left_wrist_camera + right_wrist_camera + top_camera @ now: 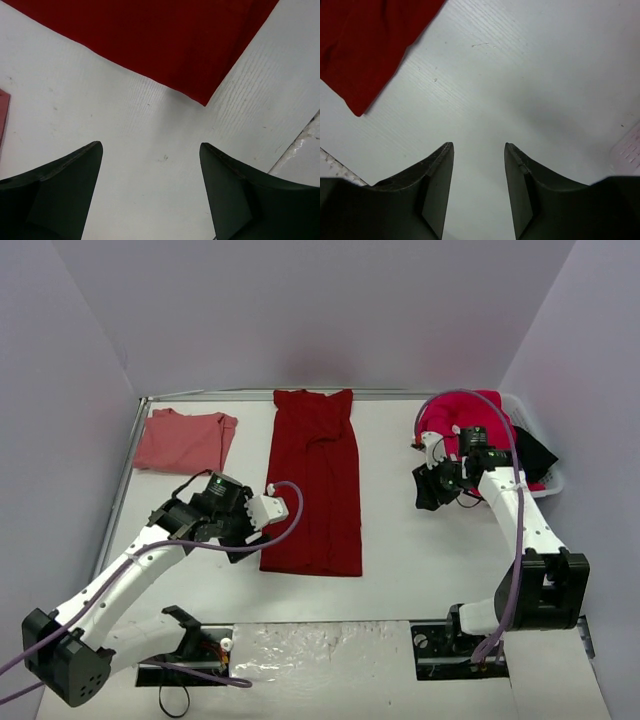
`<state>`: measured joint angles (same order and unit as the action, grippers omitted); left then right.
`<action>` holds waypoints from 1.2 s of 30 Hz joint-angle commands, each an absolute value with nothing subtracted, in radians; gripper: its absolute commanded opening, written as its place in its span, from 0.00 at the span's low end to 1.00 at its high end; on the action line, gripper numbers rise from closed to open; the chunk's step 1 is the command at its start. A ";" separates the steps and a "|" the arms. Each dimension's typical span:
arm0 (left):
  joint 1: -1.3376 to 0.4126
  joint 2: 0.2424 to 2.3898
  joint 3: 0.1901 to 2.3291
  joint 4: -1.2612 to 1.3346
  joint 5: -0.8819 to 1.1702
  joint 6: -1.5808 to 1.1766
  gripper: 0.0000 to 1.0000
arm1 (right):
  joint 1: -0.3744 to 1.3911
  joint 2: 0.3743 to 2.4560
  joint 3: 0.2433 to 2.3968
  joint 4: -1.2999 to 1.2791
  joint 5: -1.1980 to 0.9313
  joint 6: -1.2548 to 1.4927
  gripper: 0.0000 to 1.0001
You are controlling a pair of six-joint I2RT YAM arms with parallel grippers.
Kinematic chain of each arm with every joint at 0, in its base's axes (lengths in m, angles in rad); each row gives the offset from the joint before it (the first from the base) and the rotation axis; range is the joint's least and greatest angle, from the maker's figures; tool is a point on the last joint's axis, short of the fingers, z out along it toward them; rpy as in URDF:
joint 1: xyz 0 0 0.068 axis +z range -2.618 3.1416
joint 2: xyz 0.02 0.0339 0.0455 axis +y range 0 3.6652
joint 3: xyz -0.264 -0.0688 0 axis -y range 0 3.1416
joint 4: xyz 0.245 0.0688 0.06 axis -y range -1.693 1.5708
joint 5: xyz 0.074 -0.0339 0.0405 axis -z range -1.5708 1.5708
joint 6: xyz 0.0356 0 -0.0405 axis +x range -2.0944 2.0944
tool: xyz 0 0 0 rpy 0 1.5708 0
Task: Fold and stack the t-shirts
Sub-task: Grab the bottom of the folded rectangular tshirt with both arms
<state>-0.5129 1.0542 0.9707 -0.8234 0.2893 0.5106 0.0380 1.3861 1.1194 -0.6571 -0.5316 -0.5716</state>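
A dark crimson t-shirt (315, 485) lies folded into a long strip down the middle of the table. Its near corner shows in the left wrist view (150, 40) and the right wrist view (365, 45). A salmon-pink t-shirt (185, 440) lies folded at the back left. A raspberry t-shirt (480, 420) is bunched in the basket at the back right. My left gripper (238, 543) is open and empty (151, 147), just left of the crimson shirt's near left corner. My right gripper (424, 498) is open and empty (479, 146), over bare table between the crimson shirt and the basket.
A white plastic basket (555, 480) stands at the back right with a black cloth (535, 450) in it; its corner shows in the right wrist view (627, 150). The salmon shirt's edge shows in the left wrist view (2, 115). The table's near edge (305, 150) is close by.
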 commanded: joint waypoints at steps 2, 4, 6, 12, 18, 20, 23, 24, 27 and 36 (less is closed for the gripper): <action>-0.610 1.037 0.922 -0.744 0.143 0.564 0.77 | 0.005 1.407 1.106 -0.655 -0.643 -0.554 0.42; -0.670 1.032 0.878 -0.707 0.103 0.581 0.77 | 0.005 1.417 1.109 -0.652 -0.656 -0.551 0.42; -0.707 1.025 0.847 -0.683 0.080 0.601 0.77 | -0.050 1.413 1.108 -0.653 -0.686 -0.545 0.43; -0.796 1.025 0.753 -0.588 0.052 0.624 0.77 | -0.075 1.375 1.085 -0.653 -0.726 -0.543 0.45; -0.870 1.089 0.715 -0.511 0.028 0.637 0.78 | -0.089 1.295 1.052 -0.643 -0.707 -0.538 0.48; -0.884 1.135 0.715 -0.488 0.047 0.637 0.78 | -0.090 1.286 1.032 -0.634 -0.695 -0.537 0.49; -0.897 1.210 0.724 -0.445 0.070 0.637 0.78 | -0.091 1.293 1.023 -0.626 -0.692 -0.532 0.49; -0.899 1.229 0.730 -0.443 0.075 0.637 0.77 | -0.091 1.305 1.025 -0.624 -0.690 -0.534 0.49; -0.905 1.288 0.742 -0.431 0.078 0.637 0.77 | -0.089 1.338 1.034 -0.626 -0.683 -0.529 0.49; -0.907 1.322 0.716 -0.379 0.015 0.643 0.76 | -0.087 1.358 1.029 -0.627 -0.690 -0.538 0.49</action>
<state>-0.9016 1.3243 0.7086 -0.4076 0.0463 0.6273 -0.0845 1.3521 1.0340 -0.6159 -0.6773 -0.5423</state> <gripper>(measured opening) 0.763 0.490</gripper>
